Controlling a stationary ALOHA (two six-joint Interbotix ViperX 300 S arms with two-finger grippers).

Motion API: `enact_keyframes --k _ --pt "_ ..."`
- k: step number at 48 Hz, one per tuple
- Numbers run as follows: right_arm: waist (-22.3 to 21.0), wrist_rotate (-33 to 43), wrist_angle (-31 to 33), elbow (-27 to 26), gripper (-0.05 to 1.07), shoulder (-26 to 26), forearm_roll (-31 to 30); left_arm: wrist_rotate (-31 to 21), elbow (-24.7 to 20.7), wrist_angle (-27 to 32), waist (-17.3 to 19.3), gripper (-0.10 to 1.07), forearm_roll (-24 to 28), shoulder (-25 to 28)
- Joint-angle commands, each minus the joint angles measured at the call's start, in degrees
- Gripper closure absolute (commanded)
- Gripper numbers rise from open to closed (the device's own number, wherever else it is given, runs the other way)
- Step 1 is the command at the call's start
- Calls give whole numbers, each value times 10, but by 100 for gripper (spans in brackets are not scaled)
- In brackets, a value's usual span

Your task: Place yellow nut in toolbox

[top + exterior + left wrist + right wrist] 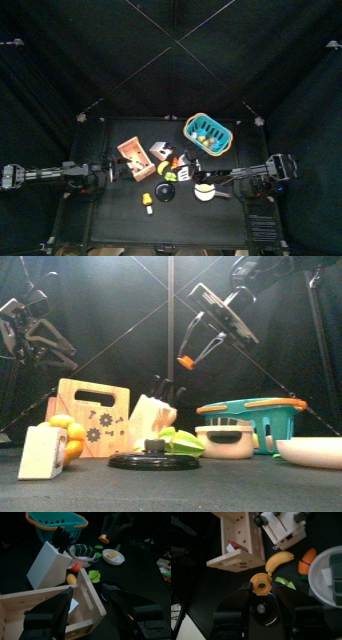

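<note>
Black-curtained pen, cluttered counter (114, 205). Right claw (261, 588) pinches yellow nut (261, 583), raised above banana (278, 562), near wooden toolbox (238, 539). Left claw (89, 601) spread over toolbox wall.

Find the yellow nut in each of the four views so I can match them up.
Top view: not clearly visible.
Front view: yellow nut held up in the air by the right gripper.
Left wrist view: nut small, far beyond the wooden toolbox.
Right wrist view: nut between the jaws.
Shared landmark: the toolbox.
</note>
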Motion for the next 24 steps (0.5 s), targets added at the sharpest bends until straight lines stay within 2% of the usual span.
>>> enact_keyframes --k 1,9,14,24 --pt "-17 -22 -35 -53 37 17 -4 1 -6 -10 -4 10 1 1" --pt "-47 -69 -88 -167 37 109 -6 2 -4 -10 -4 10 1 1" --pt "-54 -71 -103 -209 37 149 -6 2 -3 -9 -4 10 1 1" --pt "-62 -70 -111 -258 36 210 -21 3 -4 -9 -4 10 4 1"
